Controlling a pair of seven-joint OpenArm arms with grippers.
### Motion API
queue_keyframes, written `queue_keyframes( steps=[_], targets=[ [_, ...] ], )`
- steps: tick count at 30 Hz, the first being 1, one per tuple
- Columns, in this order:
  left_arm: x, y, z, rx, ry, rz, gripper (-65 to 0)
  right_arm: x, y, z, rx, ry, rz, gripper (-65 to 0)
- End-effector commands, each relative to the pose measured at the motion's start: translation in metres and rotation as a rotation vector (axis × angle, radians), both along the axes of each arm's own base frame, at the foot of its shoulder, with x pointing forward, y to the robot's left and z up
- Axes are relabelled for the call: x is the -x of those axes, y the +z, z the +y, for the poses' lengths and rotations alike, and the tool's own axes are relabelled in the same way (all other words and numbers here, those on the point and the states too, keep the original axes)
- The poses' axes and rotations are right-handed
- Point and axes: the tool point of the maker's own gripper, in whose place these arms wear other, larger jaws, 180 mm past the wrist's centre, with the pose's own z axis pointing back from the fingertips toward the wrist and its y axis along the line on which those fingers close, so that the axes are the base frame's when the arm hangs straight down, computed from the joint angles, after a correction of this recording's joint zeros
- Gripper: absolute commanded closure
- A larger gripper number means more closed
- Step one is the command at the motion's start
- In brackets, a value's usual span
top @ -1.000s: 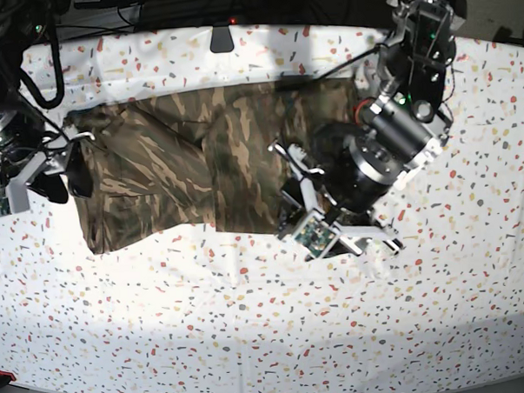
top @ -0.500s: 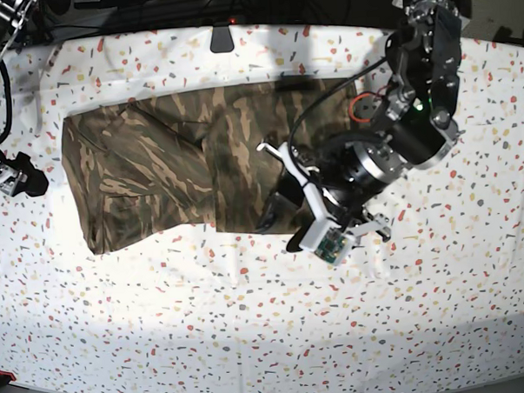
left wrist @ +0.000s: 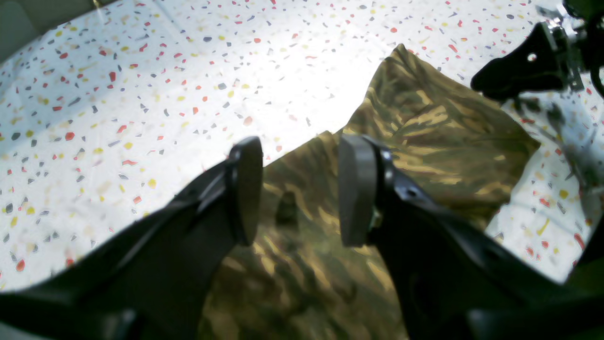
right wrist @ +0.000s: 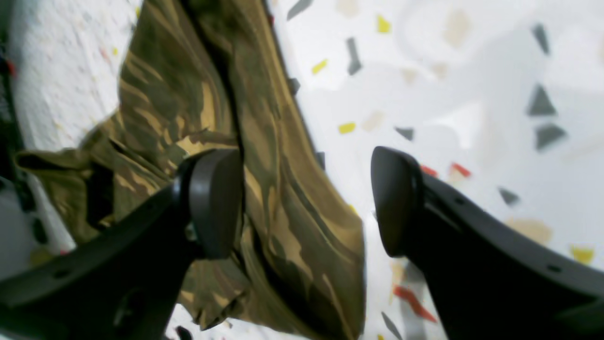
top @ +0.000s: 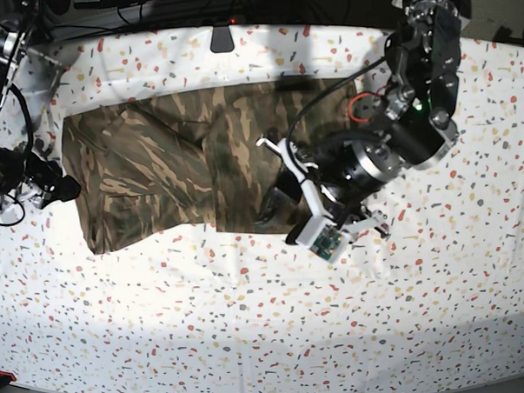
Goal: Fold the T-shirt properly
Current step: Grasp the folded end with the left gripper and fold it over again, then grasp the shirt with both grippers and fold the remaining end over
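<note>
The camouflage T-shirt [top: 174, 165] lies flat across the back half of the speckled white table [top: 250, 319], its long side running left to right. My left gripper [top: 276, 215] hovers over the shirt's right front part. In the left wrist view it [left wrist: 299, 193] is open, with only cloth [left wrist: 424, 127] below the gap. My right gripper [top: 66, 188] sits at the shirt's left edge. The right wrist view shows it [right wrist: 304, 200] wide open, the shirt's edge [right wrist: 179, 104] running under one finger [right wrist: 212, 203], the other finger over bare table.
A dark mount [top: 222, 37] stands at the table's back edge, and cables [top: 29, 50] hang at the back left. The left arm's bulky body [top: 391, 156] covers the shirt's right end. The black right gripper [left wrist: 519, 71] appears far off in the left wrist view.
My right gripper drew away to the left from high above the shirt's left edge and came back beside it. The left gripper swung slightly left over the shirt.
</note>
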Motion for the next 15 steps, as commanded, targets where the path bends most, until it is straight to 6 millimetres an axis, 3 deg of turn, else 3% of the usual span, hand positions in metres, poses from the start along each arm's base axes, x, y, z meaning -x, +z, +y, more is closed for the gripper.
queue_keyframes(
  steps=[1,8,13,15],
  targets=[
    [-0.001,0.009,-0.001,0.003,-0.006,-0.019,-25.6,-0.004,0.006,0.001,0.009,0.028,-0.005,-42.8],
    [0.023,-0.035,0.012,-0.137,-0.010,0.162,-25.6,0.005,-0.002,0.041,-0.079,0.154,0.056,-42.8],
    [0.035,-0.066,0.036,-0.270,0.074,0.192,-25.6,0.004,0.003,0.047,-0.120,0.156,0.043,-42.5],
    [0.035,-0.070,0.041,-0.290,0.102,0.162,-25.6,0.005,0.002,0.048,-0.119,0.162,0.052,-37.0]
  ],
)
